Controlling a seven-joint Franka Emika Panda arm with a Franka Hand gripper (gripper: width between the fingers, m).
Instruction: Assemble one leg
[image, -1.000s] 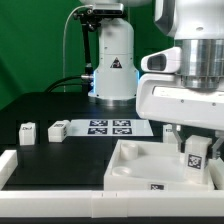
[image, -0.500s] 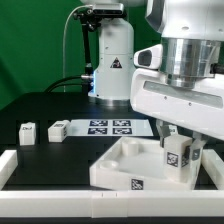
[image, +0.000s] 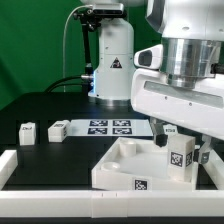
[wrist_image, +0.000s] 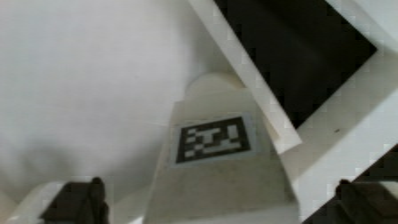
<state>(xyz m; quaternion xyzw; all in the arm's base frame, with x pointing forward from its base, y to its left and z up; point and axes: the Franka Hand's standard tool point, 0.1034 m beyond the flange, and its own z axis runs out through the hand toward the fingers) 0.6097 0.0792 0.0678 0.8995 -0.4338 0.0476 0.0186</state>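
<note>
Tool (image: 182, 150) of mine has opened around the leg (image: 180, 158) over the tabletop (image: 125, 160), barely shifted since half a second ago.

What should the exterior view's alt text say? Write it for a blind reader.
The robot's gripper is open around a small white tagged plastic leg over the large flat white square tabletop. Three more white legs lie beside the marker board.
</note>
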